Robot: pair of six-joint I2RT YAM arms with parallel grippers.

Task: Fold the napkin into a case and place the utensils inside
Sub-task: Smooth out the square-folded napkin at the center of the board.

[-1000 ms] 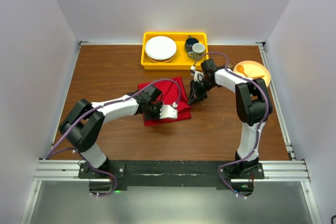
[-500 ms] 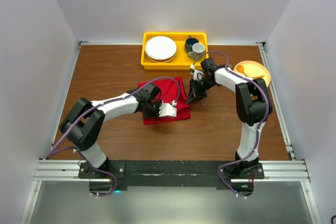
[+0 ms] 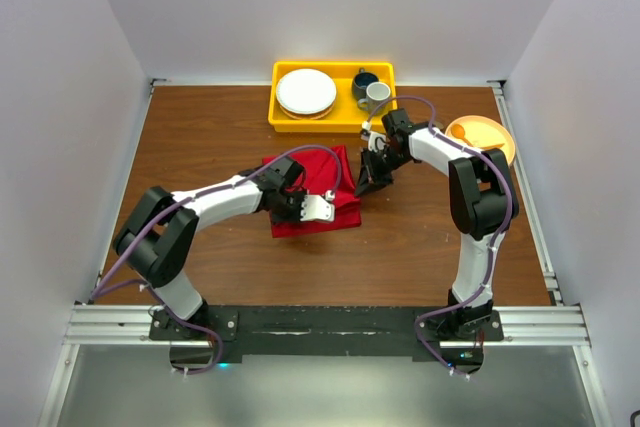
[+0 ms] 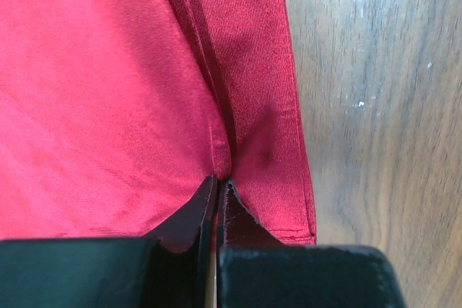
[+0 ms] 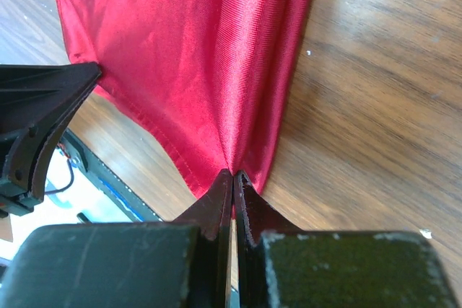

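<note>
Your surfaces: cloth on wood
The napkin (image 4: 108, 91) looked finely ribbed, softly sheened; the table (image 4: 375, 106) was matt, grained wood.

The napkin (image 4: 108, 70) runs past both wrist views' edges.

The right gripper (image 5: 232, 176) has its black fingers pressed together on a pinched fold of the bright red soft cloth napkin (image 5: 195, 48), whose creases fan upward from the tips. The brown wooden table (image 5: 375, 91) shows on the right. A black angular part (image 5: 36, 117) sits beside the cloth's left edge.
</note>
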